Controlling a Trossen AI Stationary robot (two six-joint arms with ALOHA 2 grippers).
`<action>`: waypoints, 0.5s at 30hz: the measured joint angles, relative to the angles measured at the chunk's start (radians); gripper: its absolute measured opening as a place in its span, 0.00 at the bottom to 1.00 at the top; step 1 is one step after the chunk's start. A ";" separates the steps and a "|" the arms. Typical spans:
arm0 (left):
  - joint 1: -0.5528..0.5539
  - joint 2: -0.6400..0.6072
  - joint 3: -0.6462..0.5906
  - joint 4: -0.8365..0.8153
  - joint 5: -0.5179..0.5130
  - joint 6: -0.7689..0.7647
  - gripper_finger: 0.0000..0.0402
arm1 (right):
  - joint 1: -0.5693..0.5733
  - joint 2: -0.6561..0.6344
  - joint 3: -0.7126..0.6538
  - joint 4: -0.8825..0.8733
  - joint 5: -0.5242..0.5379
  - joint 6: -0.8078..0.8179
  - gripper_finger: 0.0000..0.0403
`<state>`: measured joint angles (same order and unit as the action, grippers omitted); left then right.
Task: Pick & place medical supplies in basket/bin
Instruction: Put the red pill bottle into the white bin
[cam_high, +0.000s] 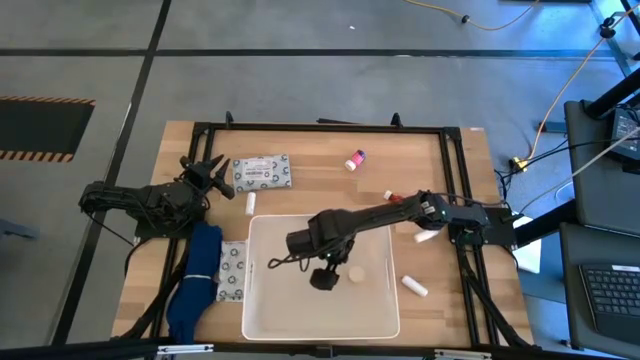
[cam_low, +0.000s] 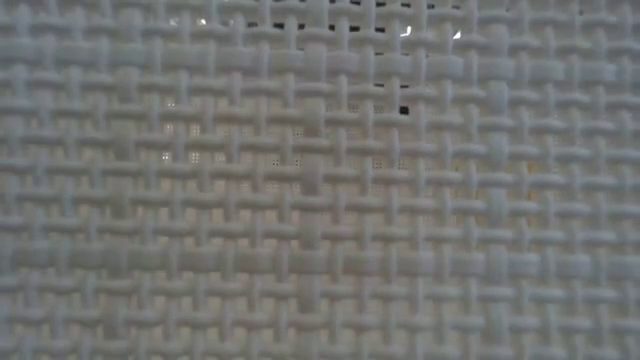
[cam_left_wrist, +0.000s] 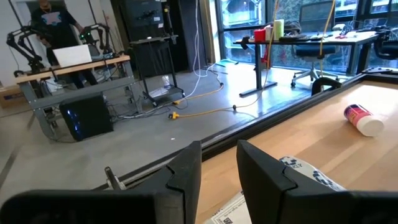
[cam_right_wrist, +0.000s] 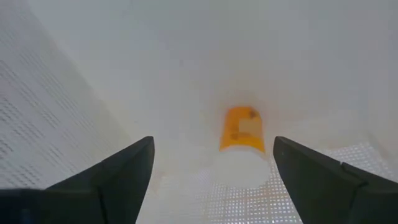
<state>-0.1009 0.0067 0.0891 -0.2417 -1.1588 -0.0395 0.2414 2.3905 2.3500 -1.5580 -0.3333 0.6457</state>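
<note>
The white bin (cam_high: 262, 300) stands at the table's near middle. An orange-capped vial (cam_right_wrist: 242, 138) stands upright on the bin's floor (cam_high: 356, 273). My right gripper (cam_right_wrist: 211, 168) hangs open above the floor, pointing down, with the vial just beyond its fingertips and untouched (cam_high: 326, 277). My left gripper (cam_left_wrist: 219, 168) waits level at the table's left (cam_high: 215, 175), open, nothing between its fingers. On the table lie a patterned packet (cam_high: 262, 172), a second packet (cam_high: 232, 270), a white-capped pink vial (cam_high: 355, 159), a red bottle (cam_high: 392, 197) and white tubes (cam_high: 251, 203) (cam_high: 415, 286).
A blue cloth (cam_high: 197, 285) lies along the bin's left side by the second packet. A black frame (cam_high: 320, 128) runs around the table's edges. The low view is filled by the bin's woven-textured wall (cam_low: 320, 180). Cables cross the floor beyond the far edge.
</note>
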 joint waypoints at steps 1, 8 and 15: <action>0.000 0.000 0.000 0.000 0.000 0.000 0.24 | -0.001 -0.007 -0.002 -0.013 0.009 0.005 0.82; 0.000 0.000 0.000 0.000 0.000 -0.001 0.24 | -0.005 -0.054 0.005 -0.012 0.117 0.011 0.82; 0.000 0.000 0.000 0.000 0.000 -0.002 0.24 | -0.006 -0.110 0.006 -0.009 0.208 0.031 0.82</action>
<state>-0.1005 0.0067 0.0891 -0.2420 -1.1584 -0.0414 0.2356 2.2802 2.3558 -1.5671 -0.1258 0.6767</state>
